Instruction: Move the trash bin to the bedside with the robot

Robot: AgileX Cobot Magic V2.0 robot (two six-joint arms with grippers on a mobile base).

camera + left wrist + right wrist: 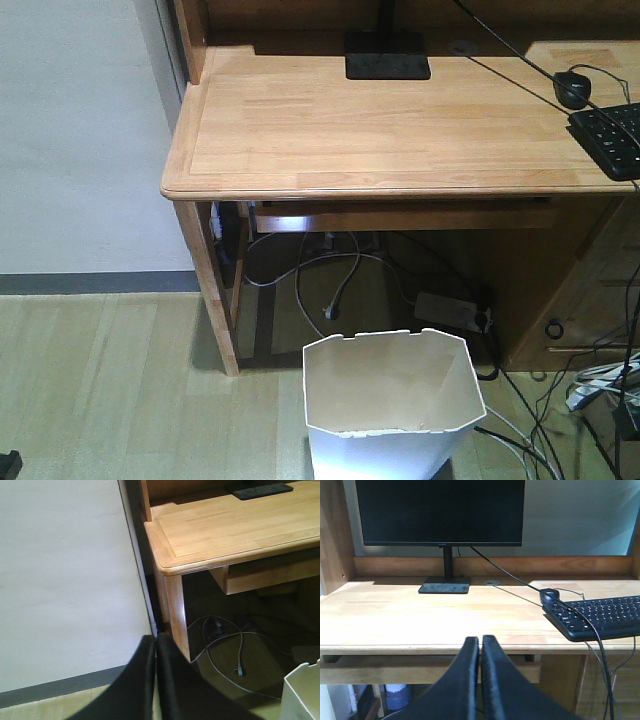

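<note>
trash bin [393, 400] upright, mouth up, long axis vertical, before desk [350, 130].

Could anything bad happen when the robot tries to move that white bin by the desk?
Maybe. Loose cables lie on the floor close to the trash bin, so dragging it could snag them. The left gripper and right gripper are both shut and off the bin, so nothing holds it yet. A grab on one rim edge might tip it. The bed is not in view, so the way there is unknown.
</note>
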